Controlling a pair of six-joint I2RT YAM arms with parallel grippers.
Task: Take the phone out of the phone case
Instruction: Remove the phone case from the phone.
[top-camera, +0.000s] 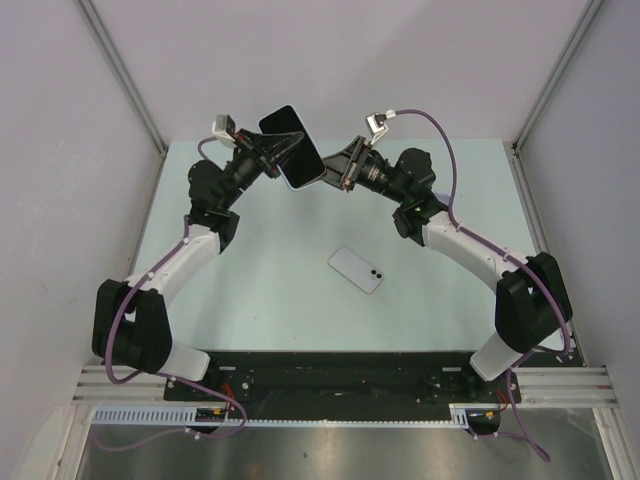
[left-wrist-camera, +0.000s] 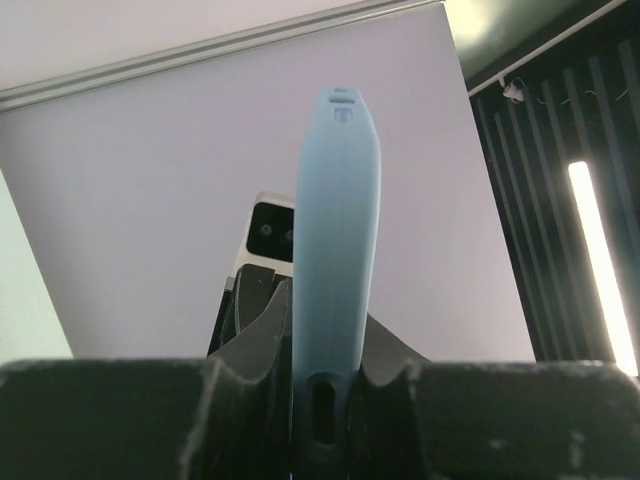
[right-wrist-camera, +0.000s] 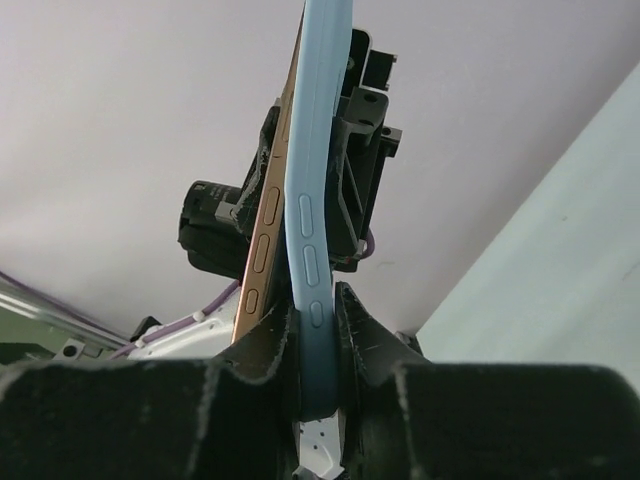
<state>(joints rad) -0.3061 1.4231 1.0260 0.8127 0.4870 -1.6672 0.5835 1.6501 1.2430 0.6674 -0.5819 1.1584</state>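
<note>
A phone (top-camera: 287, 133) with a dark screen, in a light blue case (top-camera: 311, 176), is held up in the air at the back centre between both grippers. My left gripper (top-camera: 280, 152) is shut on the case, seen edge-on in the left wrist view (left-wrist-camera: 335, 250), jaws (left-wrist-camera: 328, 320) pressed on both faces. My right gripper (top-camera: 337, 170) is shut on the case's blue edge (right-wrist-camera: 308, 230). In the right wrist view the phone's gold side (right-wrist-camera: 262, 240) stands apart from the case, left of my gripper (right-wrist-camera: 313, 315).
A white phone (top-camera: 357, 269) lies back up on the pale green table (top-camera: 260, 300) between the arms. White walls and metal posts (top-camera: 120, 70) close in the back and sides. The left arm's wrist (right-wrist-camera: 215, 225) shows behind the case.
</note>
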